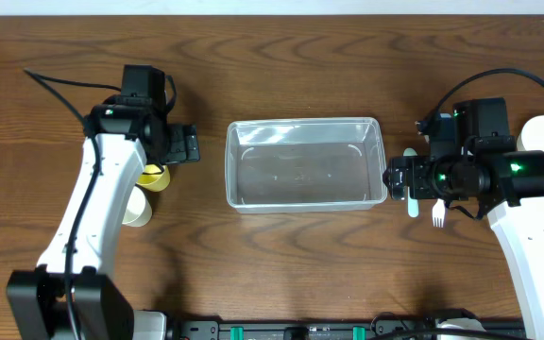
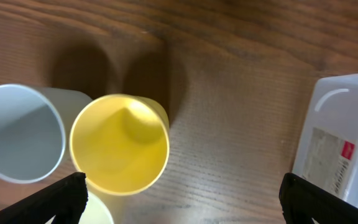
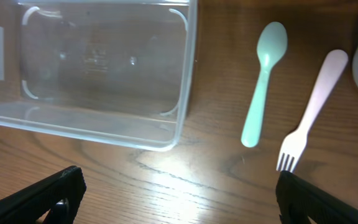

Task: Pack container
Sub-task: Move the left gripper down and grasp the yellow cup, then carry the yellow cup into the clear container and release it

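Wooden table [image 1: 281, 255] holds container [image 1: 305, 122] between yellow cup [image 2: 119, 144], spoon [image 3: 263, 81] and fork [image 3: 309, 109].

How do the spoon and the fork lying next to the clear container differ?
Colour: the spoon is mint green, the fork pale pink.
Direction: in the right wrist view the spoon's bowl points up the picture, the fork's tines point down it.
Place: the spoon lies nearer the container, the fork on its far side.
Both lie flat on the table, roughly parallel and not touching.
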`<state>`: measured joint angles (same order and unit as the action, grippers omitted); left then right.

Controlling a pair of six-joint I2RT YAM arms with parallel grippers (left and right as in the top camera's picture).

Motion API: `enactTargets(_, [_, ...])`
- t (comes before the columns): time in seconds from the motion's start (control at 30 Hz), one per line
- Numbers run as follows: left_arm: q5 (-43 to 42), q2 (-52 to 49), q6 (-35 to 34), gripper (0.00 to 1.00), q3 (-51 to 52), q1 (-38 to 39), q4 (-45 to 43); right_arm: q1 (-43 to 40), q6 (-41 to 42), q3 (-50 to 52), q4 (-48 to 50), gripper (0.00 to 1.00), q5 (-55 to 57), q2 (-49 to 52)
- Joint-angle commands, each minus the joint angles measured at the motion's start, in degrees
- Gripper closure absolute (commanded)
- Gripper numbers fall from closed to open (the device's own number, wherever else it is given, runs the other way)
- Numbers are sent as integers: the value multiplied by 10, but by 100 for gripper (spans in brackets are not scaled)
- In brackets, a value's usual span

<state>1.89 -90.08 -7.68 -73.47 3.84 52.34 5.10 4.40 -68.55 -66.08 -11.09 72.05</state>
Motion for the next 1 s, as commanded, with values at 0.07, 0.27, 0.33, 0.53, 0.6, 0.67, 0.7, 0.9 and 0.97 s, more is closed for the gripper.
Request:
enactTargets(0.07, [3, -47, 1, 0, 0, -3, -2, 4, 7, -13, -4, 1, 23, 2])
enactTargets(0.27, [3, -100, 1, 0, 0, -9, -7, 4, 6, -13, -6, 1, 23, 2])
enactTargets(0.33, [3, -112, 1, 0, 0, -17, -7, 4, 7, -13, -7, 1, 23, 2])
enactTargets(0.53, [2, -128, 1, 22, 0, -37, -6, 4, 7, -13, -10, 1, 23, 2])
enactTargets(0.6, [2, -128, 1, 32, 0, -40, -7, 4, 7, -13, -10, 1, 23, 2])
enactTargets(0.67, [3, -128, 1, 41, 0, -41, -7, 4, 7, -13, -10, 1, 23, 2])
enactTargets(0.7, [3, -128, 1, 47, 0, -41, -7, 4, 7, -13, -10, 1, 23, 2])
enactTargets(0.9, [2, -128, 1, 80, 0, -41, -8, 4, 7, -13, -10, 1, 23, 2])
enactTargets(0.97, [3, -128, 1, 85, 0, -41, -8, 4, 7, -13, -10, 1, 23, 2])
